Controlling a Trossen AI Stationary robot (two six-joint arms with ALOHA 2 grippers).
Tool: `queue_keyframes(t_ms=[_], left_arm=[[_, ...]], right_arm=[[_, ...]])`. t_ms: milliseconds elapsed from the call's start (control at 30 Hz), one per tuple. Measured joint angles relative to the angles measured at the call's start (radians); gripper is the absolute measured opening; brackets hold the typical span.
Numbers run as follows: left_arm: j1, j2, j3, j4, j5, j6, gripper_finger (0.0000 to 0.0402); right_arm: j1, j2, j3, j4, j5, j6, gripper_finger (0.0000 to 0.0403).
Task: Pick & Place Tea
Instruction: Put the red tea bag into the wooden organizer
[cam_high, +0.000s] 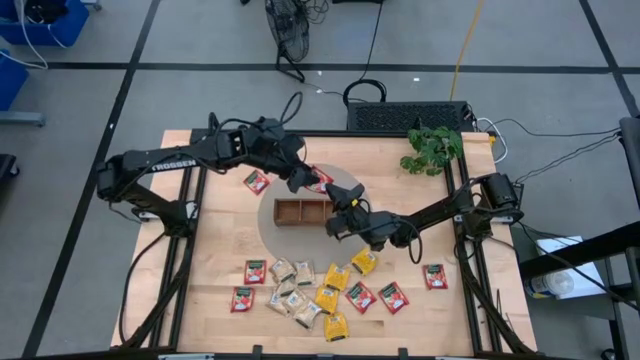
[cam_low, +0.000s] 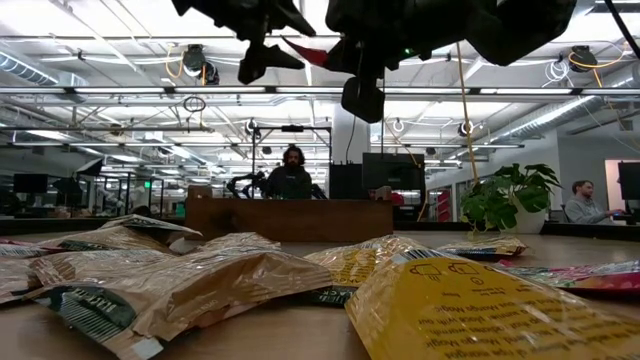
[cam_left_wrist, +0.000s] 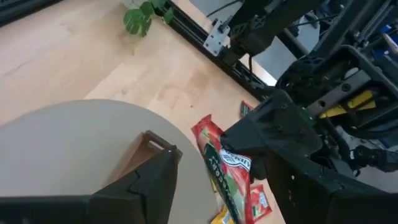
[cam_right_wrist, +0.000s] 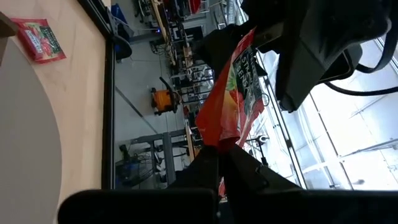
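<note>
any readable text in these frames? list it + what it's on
"TROSSEN": white lettering on the left arm, high view.
Red sachet between the two arms: white print, too blurred to read.
Yellow sachet nearest the low camera: small print and icons, not legible.
Beige sachet: dark label band, unreadable.
Other sachets on the table: print too small to read.

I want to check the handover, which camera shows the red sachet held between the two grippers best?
The right wrist view: the red sachet hangs there large, with the right gripper pinching its end. The left wrist view shows it cut off by the bottom edge of the picture, the high view shows only a red sliver, and the low view only a thin edge overhead.
</note>
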Motion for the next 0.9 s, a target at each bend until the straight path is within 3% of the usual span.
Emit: queue_keyframes(t_ms=[267,433,667,900], left_arm=[[-0.001,-0.001,0.000,-0.036,0.012,-0.018,0.0209],[0.000,-0.001,0.000,-0.027,0.013,-0.047,0.0140],[0.002,-0.001,0.000,-0.016,0.013,0.024,0.0018],[0.005,-0.015,-0.001,0.003,0.014,0.135,0.0005]], right_arm=[[-0.010,0.000,0.000,0.000,0.005,0.000,0.0000],[-0.010,0.000,0.000,0.000,0.012,0.005,0.0000],[-0.010,0.000,0.001,-0.010,0.027,0.036,0.0000],[-0.003,-0.001,0.004,-0.020,0.023,0.179,0.0011]])
